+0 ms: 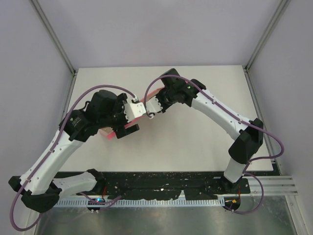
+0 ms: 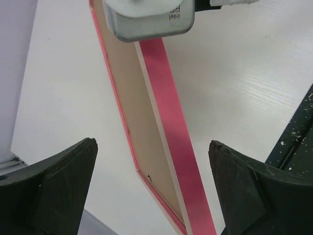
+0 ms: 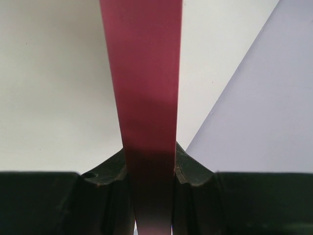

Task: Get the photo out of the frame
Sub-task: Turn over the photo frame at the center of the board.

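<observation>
A white surface (image 1: 195,142) sits between pale grey walls, with the 2 arm bases at its near edge. Left of centre, the left gripper (image 2: 152,144) is fully released: its 2 dark fingers (image 2: 63,186) stand well apart on either side of the frame (image 2: 166,98) without touching it. The frame is held on edge above mid-surface, running diagonally from near-left to far-right, and its brown backing board (image 2: 127,98) faces the left wrist camera. At its far end, the right gripper (image 3: 149,161) is clamped on the pink rail.
</observation>
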